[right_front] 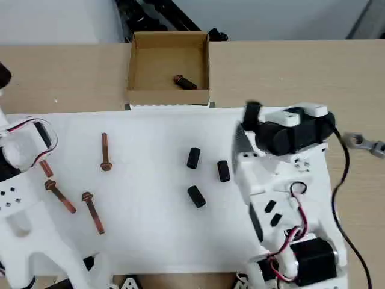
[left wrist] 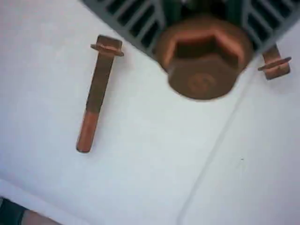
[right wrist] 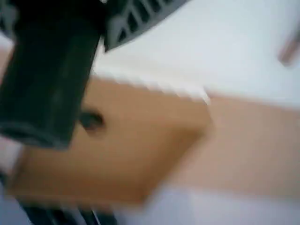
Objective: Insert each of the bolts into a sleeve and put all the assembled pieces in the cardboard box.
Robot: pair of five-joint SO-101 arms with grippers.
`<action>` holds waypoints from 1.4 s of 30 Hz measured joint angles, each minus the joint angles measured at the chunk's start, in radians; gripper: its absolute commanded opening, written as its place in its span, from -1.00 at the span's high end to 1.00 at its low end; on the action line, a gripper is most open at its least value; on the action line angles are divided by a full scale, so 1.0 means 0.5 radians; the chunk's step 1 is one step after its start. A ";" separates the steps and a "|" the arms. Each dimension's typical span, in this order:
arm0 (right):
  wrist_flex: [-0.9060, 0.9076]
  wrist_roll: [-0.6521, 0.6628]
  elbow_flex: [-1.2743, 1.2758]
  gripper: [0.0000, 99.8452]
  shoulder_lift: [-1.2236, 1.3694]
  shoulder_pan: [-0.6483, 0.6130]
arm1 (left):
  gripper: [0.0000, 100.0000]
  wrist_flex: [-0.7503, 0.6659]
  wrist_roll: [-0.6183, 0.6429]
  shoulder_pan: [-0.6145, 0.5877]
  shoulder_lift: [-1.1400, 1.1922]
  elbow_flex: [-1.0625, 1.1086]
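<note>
We see the left pincer (left wrist: 201, 16) clamped on a copper hex-flanged bolt (left wrist: 202, 58); the right pincer (right wrist: 65, 16) is clamped on a black cylindrical sleeve (right wrist: 49, 79).

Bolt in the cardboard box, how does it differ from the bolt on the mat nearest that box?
The boxed bolt carries a black sleeve; the mat bolt is bare. The boxed bolt lies slanted in the cardboard box; the mat bolt lies on the white mat, head away from the box. Both are copper-coloured.
</note>
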 measured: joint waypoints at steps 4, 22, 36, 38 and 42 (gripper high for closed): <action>0.058 -0.040 -0.463 0.99 0.322 -0.095 | 0.99 -0.006 0.000 0.089 0.000 0.000; 0.433 0.347 -1.028 0.99 1.151 -0.841 | 0.99 -0.292 0.193 0.638 0.003 -0.390; 0.141 0.681 0.516 0.99 -0.463 -0.850 | 0.99 0.034 0.273 1.114 -0.021 -0.927; -0.034 0.697 0.795 0.99 -0.694 -0.825 | 0.99 0.037 0.273 1.138 -0.021 -0.927; -0.381 0.694 1.258 0.99 -1.016 -0.638 | 0.99 0.089 0.255 1.142 -0.021 -0.930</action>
